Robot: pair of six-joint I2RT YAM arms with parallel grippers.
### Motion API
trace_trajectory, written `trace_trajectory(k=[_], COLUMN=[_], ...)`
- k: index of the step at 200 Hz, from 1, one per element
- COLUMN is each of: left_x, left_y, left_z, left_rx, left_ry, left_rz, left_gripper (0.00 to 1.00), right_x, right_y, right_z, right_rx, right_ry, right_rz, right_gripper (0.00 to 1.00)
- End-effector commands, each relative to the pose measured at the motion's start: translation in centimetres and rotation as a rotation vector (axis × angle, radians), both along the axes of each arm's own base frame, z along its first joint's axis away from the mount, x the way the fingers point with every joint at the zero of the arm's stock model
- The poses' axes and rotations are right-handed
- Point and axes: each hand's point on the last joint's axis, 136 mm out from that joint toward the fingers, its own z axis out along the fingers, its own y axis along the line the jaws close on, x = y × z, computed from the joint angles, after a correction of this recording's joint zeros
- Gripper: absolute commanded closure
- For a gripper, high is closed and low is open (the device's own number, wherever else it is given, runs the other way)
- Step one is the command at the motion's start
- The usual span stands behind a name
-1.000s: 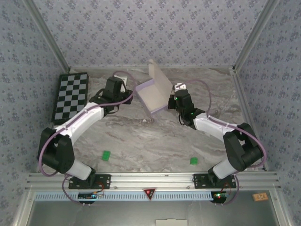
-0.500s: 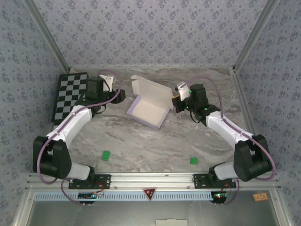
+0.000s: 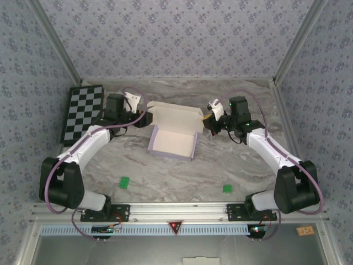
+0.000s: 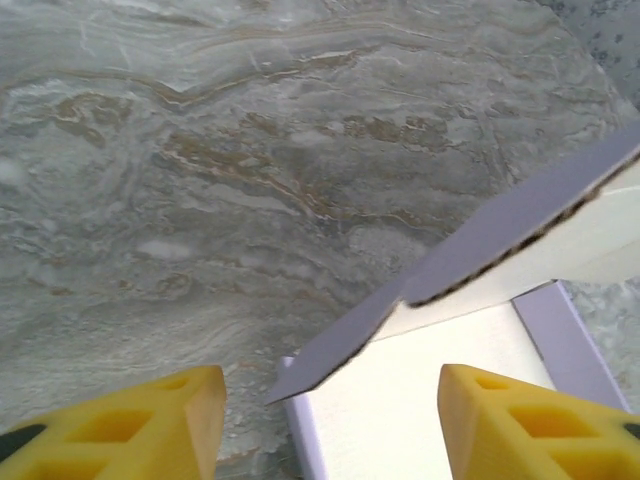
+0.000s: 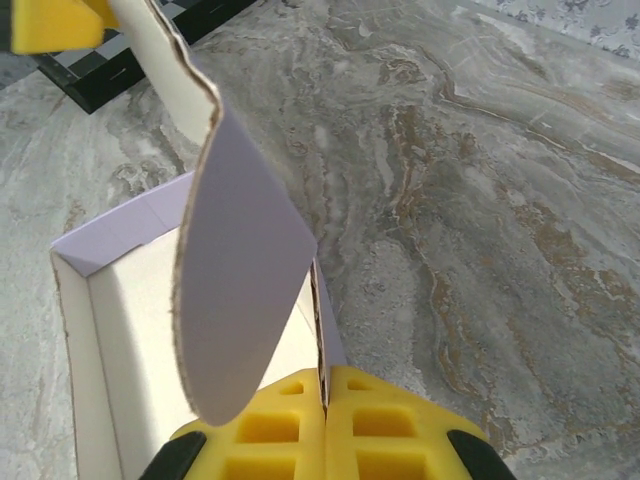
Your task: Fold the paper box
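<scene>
Paper box (image 3: 174, 144), pinched by right claw (image 3: 207, 120), left claw (image 3: 143, 118) spread wide alongside

A robot test booth rather than a lived-in room; a left arm (image 3: 91, 141) and a right arm (image 3: 270, 150) bolted to an aluminium rail (image 3: 176, 210); bare metal posts (image 3: 55, 44) framing panels of flowered wallpaper (image 3: 176, 38); a marble-look tabletop (image 3: 165, 171); a checkerboard (image 3: 83, 113) lying flat; small green markers (image 3: 124, 181).

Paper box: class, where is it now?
In the top view, the paper box sits mid-table between the left gripper and the right gripper, which pinches its flap.
</scene>
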Motion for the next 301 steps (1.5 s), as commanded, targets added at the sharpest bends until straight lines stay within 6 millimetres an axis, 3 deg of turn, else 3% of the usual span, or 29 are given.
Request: trace_trajectory(k=[1, 47, 102, 129, 214, 263, 301], left_x=[-0.1, 0.2, 0.0, 0.4, 0.8, 0.8, 0.2], left_y=[-1.5, -2.1, -2.7, -2.0, -1.8, -2.3, -2.5], left_z=[0.3, 0.4, 0.1, -0.6, -2.4, -2.9, -4.5], left_rx=[-0.016, 0.001, 0.044, 0.081, 0.019, -0.057, -0.075], left_ry=[-0.021, -0.032, -0.042, -0.045, -0.079, -0.102, -0.081], left_rz=[-0.073, -0.082, -0.077, -0.019, 0.064, 0.096, 0.113], left_gripper=[0.47, 0.74, 0.87, 0.93, 1.00, 1.00, 1.00], right_x=[0.0, 0.1, 1.1, 2.9, 7.0, 7.4, 6.8], right_y=[0.6, 0.5, 0.4, -0.3, 1.8, 3.0, 3.6], right_z=[1.5, 1.3, 1.2, 1.0, 0.2, -1.5, -2.3], right_rx=[0.024, 0.018, -0.013, -0.045, -0.017, 0.008, 0.015], right_ry=[-0.028, -0.027, -0.040, -0.059, -0.202, -0.251, -0.291], right_rz=[0.051, 0.043, -0.020, -0.155, -0.548, -0.651, -0.660], right_gripper=[1.00, 1.00, 1.00, 1.00, 1.00, 1.00, 1.00])
